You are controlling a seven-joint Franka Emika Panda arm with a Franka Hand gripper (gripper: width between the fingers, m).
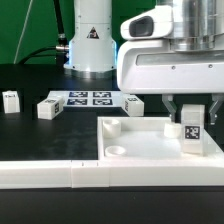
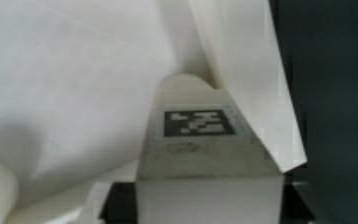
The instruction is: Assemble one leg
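Note:
My gripper [image 1: 193, 120] is shut on a leg [image 1: 192, 131], a small white block with a black-and-white tag facing the camera. I hold it upright at the near right corner of the large white square panel [image 1: 150, 140]; its lower end is at the panel surface. In the wrist view the leg [image 2: 201, 130] stands between my dark fingers [image 2: 126, 200], with the panel [image 2: 69, 90] behind it. A round socket [image 1: 116, 151] shows at the panel's near left corner. Whether the leg sits in a socket is hidden.
Three more loose legs lie on the black table: one [image 1: 11, 100] at the far left, one [image 1: 47, 108] beside it, one [image 1: 133, 103] behind the panel. The marker board [image 1: 90, 97] lies by the robot base [image 1: 90, 45]. A long white bar [image 1: 50, 175] runs along the front.

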